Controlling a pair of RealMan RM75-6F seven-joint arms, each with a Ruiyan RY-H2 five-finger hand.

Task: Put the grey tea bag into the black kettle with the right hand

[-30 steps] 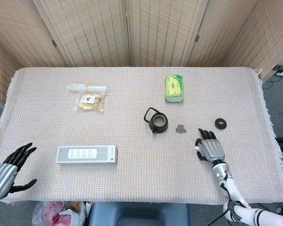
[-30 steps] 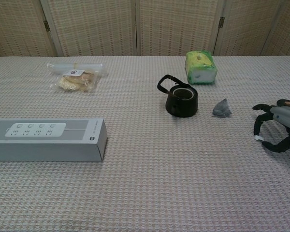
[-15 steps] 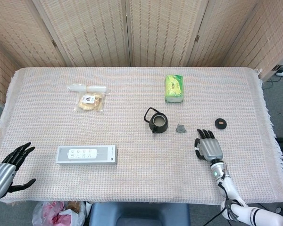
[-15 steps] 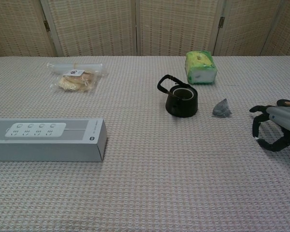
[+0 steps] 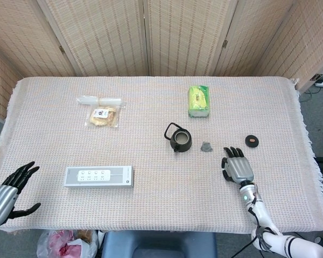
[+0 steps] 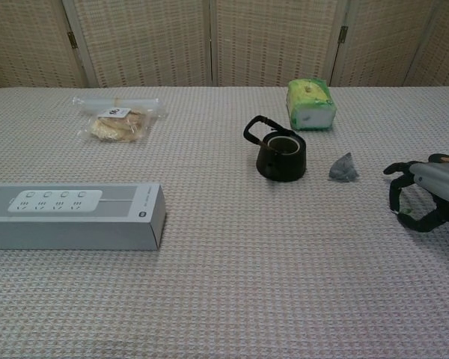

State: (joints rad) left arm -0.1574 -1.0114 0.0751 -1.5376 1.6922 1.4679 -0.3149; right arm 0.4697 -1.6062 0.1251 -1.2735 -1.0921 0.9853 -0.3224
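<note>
right hand (image 5: 237, 169) low over the cloth near the table's right side, fingers apart and curved downward, the tea bag's small tag between thumb and fingertip — a touch closer to the tea bag than a second ago, fingertips now a little further forward toward it. seen from the chest camera at the right edge (image 6: 426, 196), dark fingers arched above the weave, thumb tucked under. still short of the grey tea bag (image 5: 206, 146), which sits on the cloth just right of the black kettle (image 5: 180, 141), apart from it and unmoved. kettle upright, lid off, handle tipped back to the left. small black lid (image 5: 252, 141) lying further right, beyond the hand.

left hand (image 5: 8, 192) at the near left corner, fingers spread and empty, still at the same height as before; out of the chest view.

elsewhere nothing shifted: white power strip box (image 5: 98, 176) lying flat near the front left, clear bag of snacks (image 5: 102, 115) further back with a rolled plastic packet (image 5: 99, 100) just behind it, green tissue pack (image 5: 198, 101) behind the kettle.

pale pinkish woven cloth (image 5: 151, 209) covering the whole table, fringe hanging at the sides. folding screens of woven reed (image 5: 145, 35) closing off the back — grey floor at the right, plastic bags (image 5: 64, 243) under the front edge.
</note>
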